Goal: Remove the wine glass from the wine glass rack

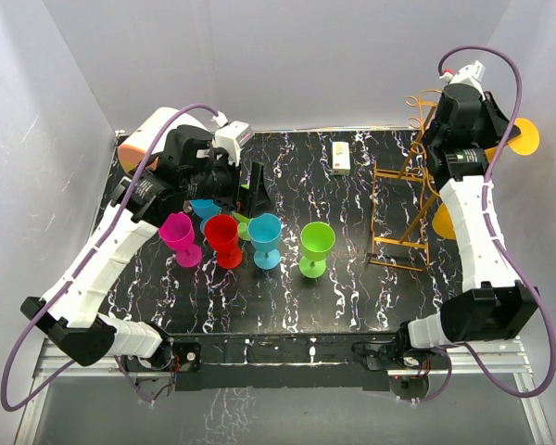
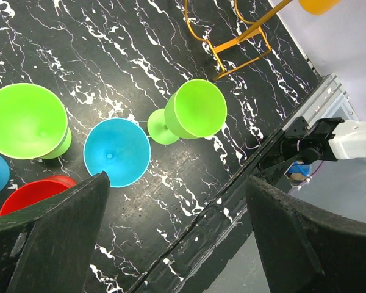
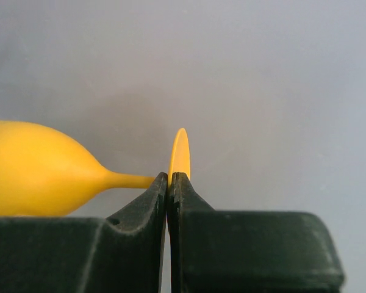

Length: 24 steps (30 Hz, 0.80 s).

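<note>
The right gripper (image 3: 169, 183) is pinched tight on the thin foot of the yellow plastic wine glass (image 3: 36, 168), which lies sideways at the right of the top view, beside the tall orange-gold wire rack (image 1: 398, 209). Such an edge grip could slip, so draw the bowl clear of the wires slowly. The left gripper (image 2: 177, 183) gapes wide and empty above the lime-green goblet (image 2: 198, 107) and blue goblet (image 2: 117, 151); both bowls look empty

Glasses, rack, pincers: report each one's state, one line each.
Left pincer, open, empty.
Right pincer, shut on yellow glass.
Yellow glass, on its side, held by its foot.
Rack, upright.
Pink glass, upright.
Red glass, upright.
Blue glass, upright.
Green glass, upright.
</note>
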Each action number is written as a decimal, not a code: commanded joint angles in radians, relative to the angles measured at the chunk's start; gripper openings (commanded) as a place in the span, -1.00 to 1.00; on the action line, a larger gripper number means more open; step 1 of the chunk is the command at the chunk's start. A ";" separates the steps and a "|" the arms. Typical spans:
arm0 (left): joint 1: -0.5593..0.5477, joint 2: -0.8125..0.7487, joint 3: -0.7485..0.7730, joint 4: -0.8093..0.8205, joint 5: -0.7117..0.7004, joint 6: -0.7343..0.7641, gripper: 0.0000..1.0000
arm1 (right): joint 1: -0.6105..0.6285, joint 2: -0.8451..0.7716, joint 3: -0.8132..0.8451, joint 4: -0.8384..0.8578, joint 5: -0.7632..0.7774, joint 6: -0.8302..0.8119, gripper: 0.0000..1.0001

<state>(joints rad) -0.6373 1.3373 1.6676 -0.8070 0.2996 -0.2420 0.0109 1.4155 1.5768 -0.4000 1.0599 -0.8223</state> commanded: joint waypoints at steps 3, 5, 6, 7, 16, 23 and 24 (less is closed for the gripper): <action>-0.004 -0.033 -0.021 0.028 0.033 -0.044 0.85 | -0.003 -0.085 -0.047 0.347 0.080 -0.280 -1.00; -0.004 -0.035 -0.031 0.031 0.036 -0.057 0.85 | -0.003 -0.094 -0.058 0.386 0.087 -0.326 -1.00; -0.004 -0.035 -0.033 0.029 0.036 -0.062 0.86 | -0.003 -0.099 -0.060 0.397 0.089 -0.342 -1.00; -0.004 -0.032 -0.034 0.025 0.035 -0.067 0.86 | -0.002 -0.106 -0.064 0.409 0.089 -0.356 -1.00; -0.004 -0.029 -0.001 0.019 0.042 -0.148 0.86 | 0.084 -0.172 0.037 0.455 0.108 -0.406 -1.00; -0.004 -0.068 -0.038 0.218 0.152 -0.335 0.89 | 0.197 -0.186 0.343 0.279 0.096 -0.038 -1.00; -0.004 -0.077 -0.052 0.268 0.179 -0.371 0.89 | 0.211 -0.193 0.394 0.159 0.058 0.099 -1.00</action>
<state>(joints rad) -0.6373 1.3308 1.6352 -0.7170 0.3679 -0.4675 0.1722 1.2873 1.7676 -0.0551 1.1614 -1.1072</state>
